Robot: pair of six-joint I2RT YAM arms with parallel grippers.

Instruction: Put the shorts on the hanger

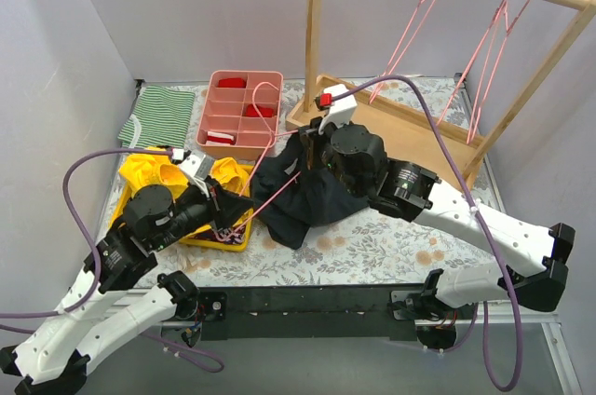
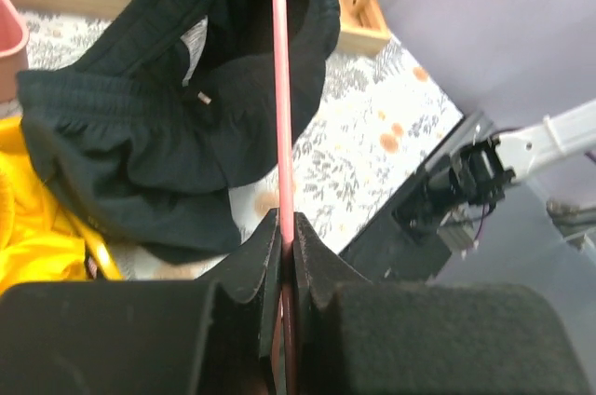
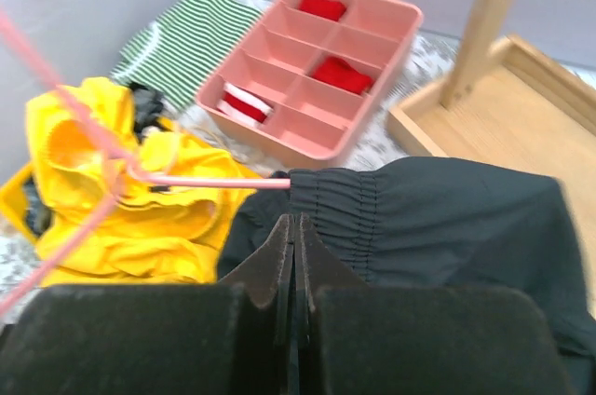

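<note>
The pink wire hanger [image 1: 267, 157] lies slanted over the table between both arms. My left gripper [image 1: 226, 211] is shut on its wire, which runs straight up from the fingers in the left wrist view [image 2: 279, 88]. The dark shorts [image 1: 300, 195] are bunched on the floral cloth at the centre, partly lifted. My right gripper [image 1: 310, 153] is shut on their elastic waistband [image 3: 391, 209]. In the right wrist view one end of the hanger [image 3: 205, 182] reaches the waistband edge. The shorts also hang in the left wrist view [image 2: 158, 143].
A pink compartment tray [image 1: 244, 114] with red items stands behind. A green-and-white striped cloth [image 1: 160, 114] lies at the back left. A yellow garment [image 1: 154, 171] fills a yellow bin on the left. The wooden rack [image 1: 400, 129] at the back right carries three more pink hangers [image 1: 494, 50].
</note>
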